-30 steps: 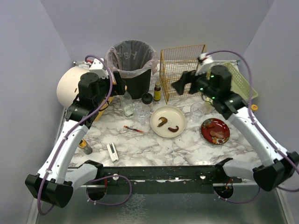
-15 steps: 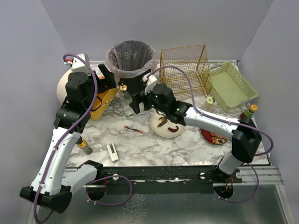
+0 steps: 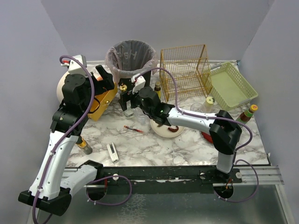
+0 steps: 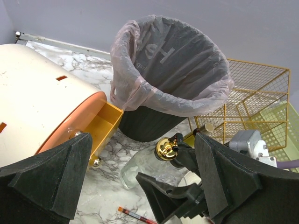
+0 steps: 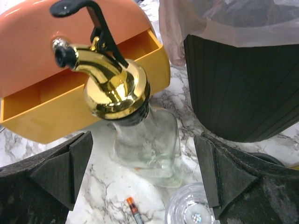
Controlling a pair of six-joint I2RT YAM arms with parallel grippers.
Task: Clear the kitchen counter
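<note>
Glass bottle (image 5: 145, 144) with a gold pourer, beside the bin (image 5: 233, 84), now stands between the wide-open fingers of the right gripper (image 5: 140, 182). That arm has swung over from the wire basket (image 3: 184, 65). Left gripper (image 3: 105, 80) is open and empty, near the yellow drawer (image 5: 70, 107). Counter (image 3: 187, 144) lies under everything, cluttered; clearing looks barely begun. Bin liner (image 4: 163, 56) print: "H" legible, rest unclear.

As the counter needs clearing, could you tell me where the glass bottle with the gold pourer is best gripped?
Probably the glass body just below the gold pourer, from the near side, jaws at its left and right: it stands upright, and the orange drawer and bin crowd behind.
</note>
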